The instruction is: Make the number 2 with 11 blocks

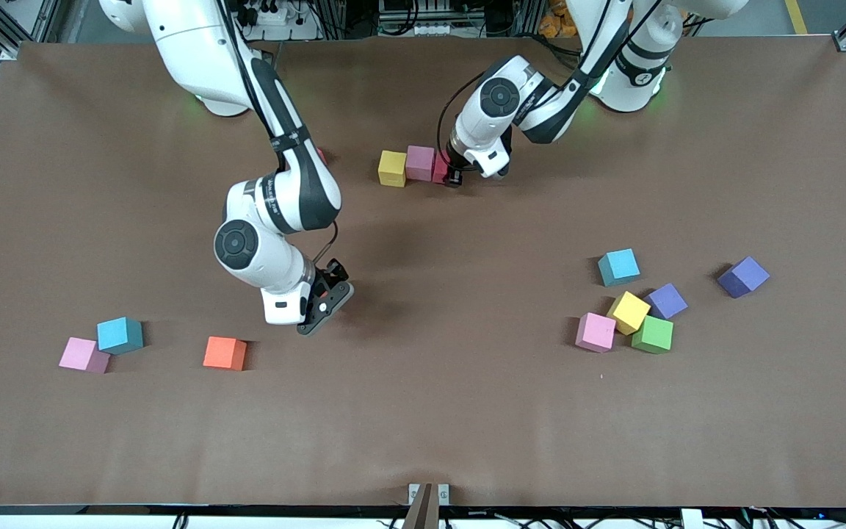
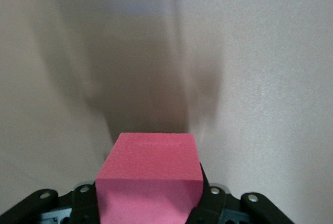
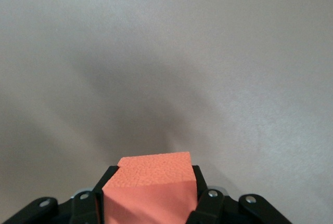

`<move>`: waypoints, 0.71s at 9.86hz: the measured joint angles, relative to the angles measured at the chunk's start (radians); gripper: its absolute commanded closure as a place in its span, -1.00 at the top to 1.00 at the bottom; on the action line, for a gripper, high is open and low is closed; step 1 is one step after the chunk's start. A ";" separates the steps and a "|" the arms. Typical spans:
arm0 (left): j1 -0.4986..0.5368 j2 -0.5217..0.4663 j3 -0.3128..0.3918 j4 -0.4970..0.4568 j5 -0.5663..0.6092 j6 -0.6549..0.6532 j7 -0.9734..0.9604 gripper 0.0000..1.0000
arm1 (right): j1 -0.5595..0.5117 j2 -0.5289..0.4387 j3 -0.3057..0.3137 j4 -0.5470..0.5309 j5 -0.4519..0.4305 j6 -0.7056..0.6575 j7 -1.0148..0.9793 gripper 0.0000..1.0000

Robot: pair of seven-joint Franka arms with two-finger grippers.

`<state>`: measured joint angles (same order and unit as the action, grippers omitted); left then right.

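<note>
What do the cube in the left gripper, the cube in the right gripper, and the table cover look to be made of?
Red cube in the left gripper: probably foam, matte, with a fine pebbled grain and no shine. Orange cube in the right gripper: the same grainy, dull look, likely foam too. Table cover: a brown matte sheet, perhaps paper or cloth; faint ripples at its edge.

Yellow block [image 1: 392, 168], pink block [image 1: 420, 162], red block [image 2: 148, 177] in row

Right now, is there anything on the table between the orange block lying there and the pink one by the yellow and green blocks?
No. In the front view, the brown table is bare between the orange block and that pink block.
</note>
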<state>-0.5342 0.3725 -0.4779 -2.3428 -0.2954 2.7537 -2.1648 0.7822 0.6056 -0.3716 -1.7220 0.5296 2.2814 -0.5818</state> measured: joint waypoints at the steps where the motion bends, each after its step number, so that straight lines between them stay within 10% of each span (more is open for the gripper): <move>1: -0.003 0.004 0.002 0.002 0.000 0.000 0.000 -1.00 | 0.020 -0.005 -0.007 -0.005 0.000 -0.003 0.061 -0.72; 7: -0.019 0.025 0.018 0.015 0.000 0.000 0.001 -1.00 | 0.266 -0.019 -0.160 -0.042 0.000 -0.005 0.381 -0.73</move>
<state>-0.5533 0.3970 -0.4599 -2.3279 -0.2954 2.7537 -2.1638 1.0482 0.5862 -0.5318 -1.7639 0.5296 2.2763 -0.2010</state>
